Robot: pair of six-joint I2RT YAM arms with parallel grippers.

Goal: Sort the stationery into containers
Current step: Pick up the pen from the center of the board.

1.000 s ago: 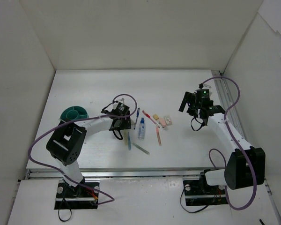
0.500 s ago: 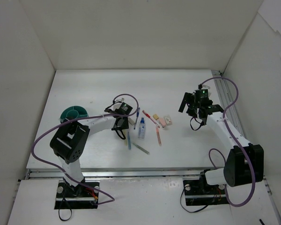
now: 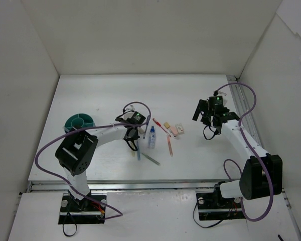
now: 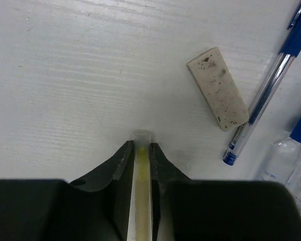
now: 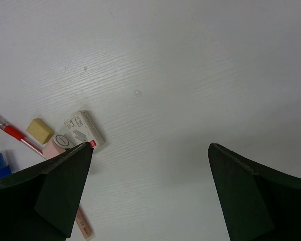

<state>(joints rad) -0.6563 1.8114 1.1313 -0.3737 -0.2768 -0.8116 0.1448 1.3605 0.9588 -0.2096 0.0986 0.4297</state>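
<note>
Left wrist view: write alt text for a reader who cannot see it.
The left gripper is shut on a thin yellow pen with a clear tip, over the white table. To its right lie a smudged white eraser, a blue pen and part of a blue-capped bottle.

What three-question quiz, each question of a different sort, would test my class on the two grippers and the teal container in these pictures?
1. True or false: the right gripper is gripping an eraser.
2. What is the left gripper shut on? A. a blue pen B. a yellow pen C. a white eraser
3. Fill in: the teal container stands on the robot's ___ side.
Key: 1 false, its jaws stand open and hold nothing; 2 B; 3 left.
</note>
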